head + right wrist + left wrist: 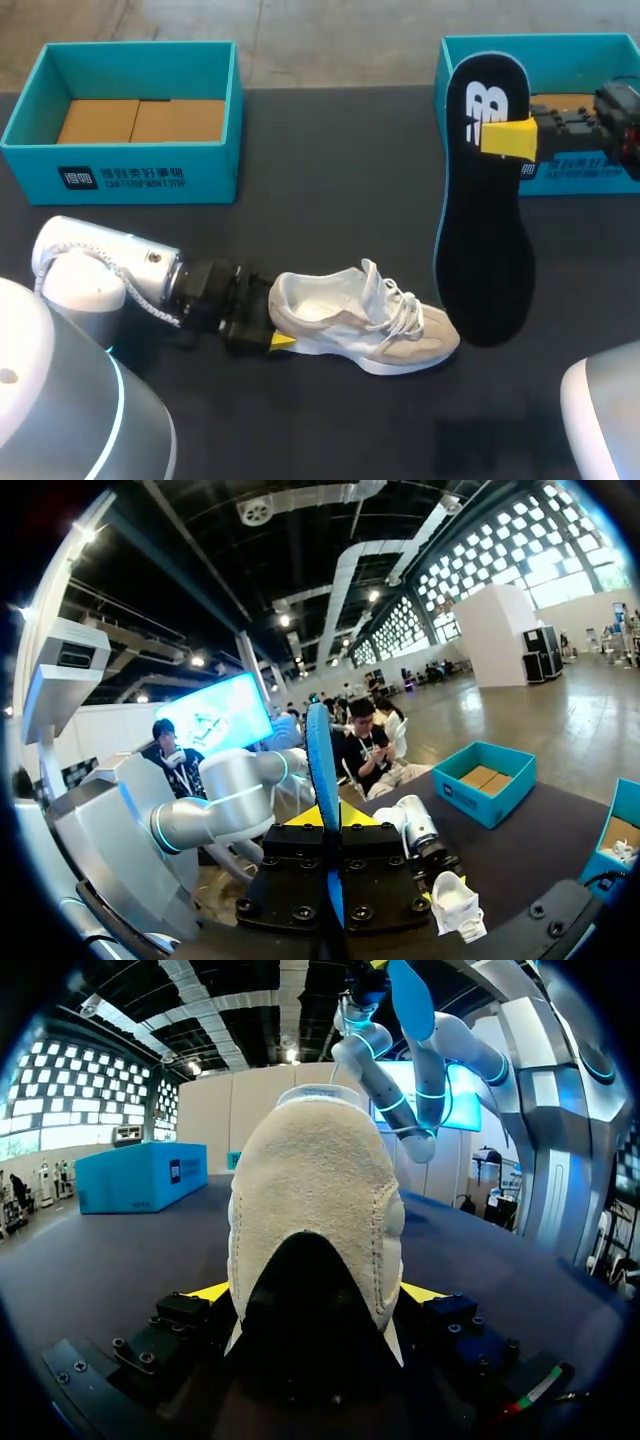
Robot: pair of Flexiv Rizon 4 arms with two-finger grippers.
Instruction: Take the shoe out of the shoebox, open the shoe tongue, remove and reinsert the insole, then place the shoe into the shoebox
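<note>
A white and beige sneaker lies on its sole on the dark table, toe to the right. My left gripper is at its heel. In the left wrist view the heel fills the gap between the widely spread yellow fingertips, so the gripper is open. My right gripper is raised over the right side and shut on a black insole with a blue rim, which hangs toe-down beside the sneaker's toe. The right wrist view shows the insole edge-on between the fingers, and the sneaker below.
An open teal shoebox with a cardboard insert stands at the back left. A second teal shoebox stands at the back right, behind the right gripper. Bare dark table lies between them.
</note>
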